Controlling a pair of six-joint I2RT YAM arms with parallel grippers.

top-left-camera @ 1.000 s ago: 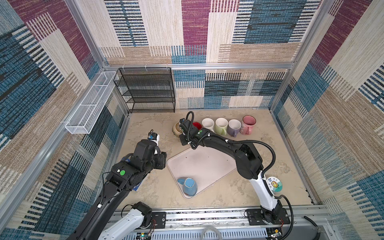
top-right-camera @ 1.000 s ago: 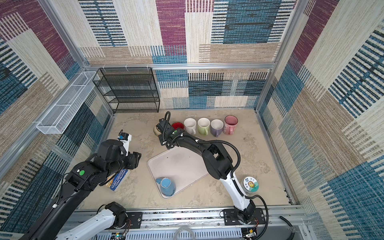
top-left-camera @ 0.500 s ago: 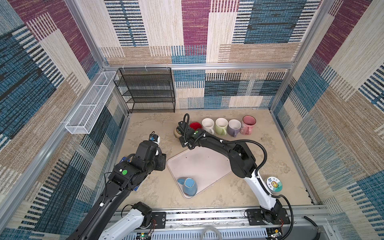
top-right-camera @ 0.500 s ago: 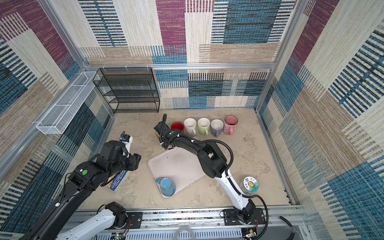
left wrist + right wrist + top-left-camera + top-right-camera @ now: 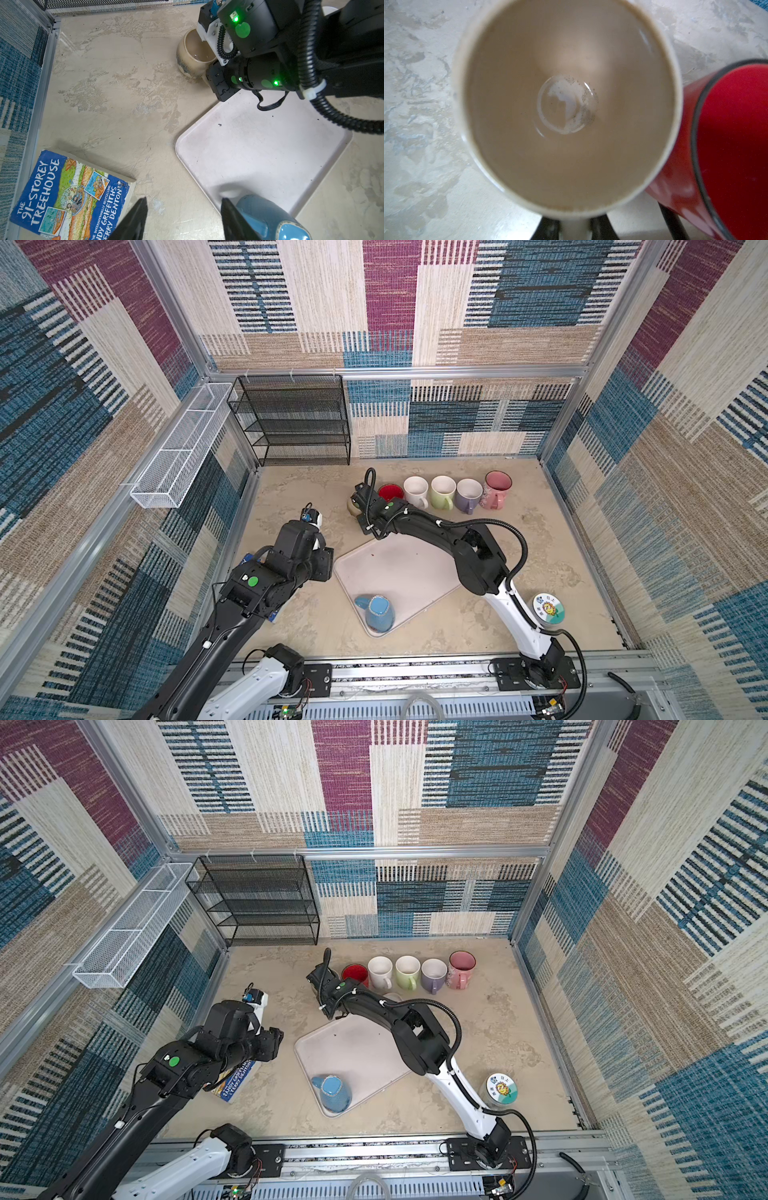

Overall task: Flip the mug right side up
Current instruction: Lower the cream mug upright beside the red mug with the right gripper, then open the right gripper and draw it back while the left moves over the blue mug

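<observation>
Beige mug (image 5: 352, 508): upright, upper centre of a top view, at left end of mug row, just beside red mug (image 5: 390, 491).
Right jaws: clamped on beige mug's handle.
Blue mug (image 5: 378, 612): upside down in tray's (image 5: 407, 568) lower corner.
Left jaws: apart, empty, near blue mug.

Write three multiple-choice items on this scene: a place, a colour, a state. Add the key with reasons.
1. The blue mug sits: A on the tray; B on the black shelf; C in the white basket.
2. The mug next to the beige mug is: A green; B red; C pink.
3. The right pincer is: A open over the tray; B holding the book; C shut on the beige mug's handle.
Key: 1 A, it rests base up on the tray; 2 B, the red mug stands beside it; 3 C, its fingers flank the handle.
</observation>
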